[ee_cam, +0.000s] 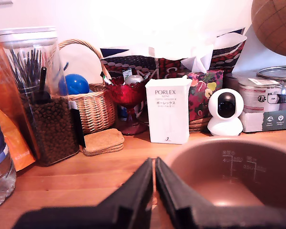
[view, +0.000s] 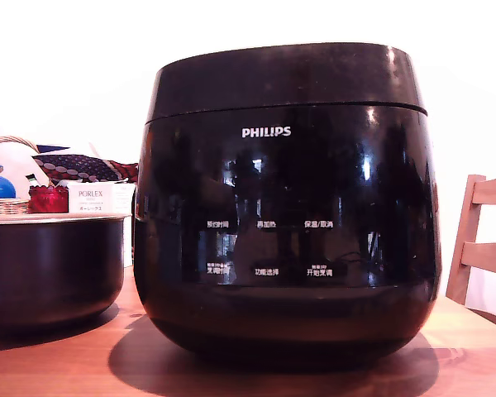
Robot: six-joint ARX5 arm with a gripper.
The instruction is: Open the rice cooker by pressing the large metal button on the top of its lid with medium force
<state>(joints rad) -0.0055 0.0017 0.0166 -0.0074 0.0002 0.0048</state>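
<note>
One rice cooker [view: 286, 207], one inner pot [view: 50, 269], one basket [ee_cam: 93, 107], one PORLEX box [ee_cam: 168, 110], one camera [ee_cam: 225, 112].

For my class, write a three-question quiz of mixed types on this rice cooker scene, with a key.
1. True or false: the lid of the rice cooker is raised.
2. In the wrist view, the gripper fingers are: A) spread wide, B) nearly together, C) clamped on a cup.
3. Fill in: the white box reads ____.

Key: 1 false, the lid sits closed. 2 B. 3 PORLEX.
</note>
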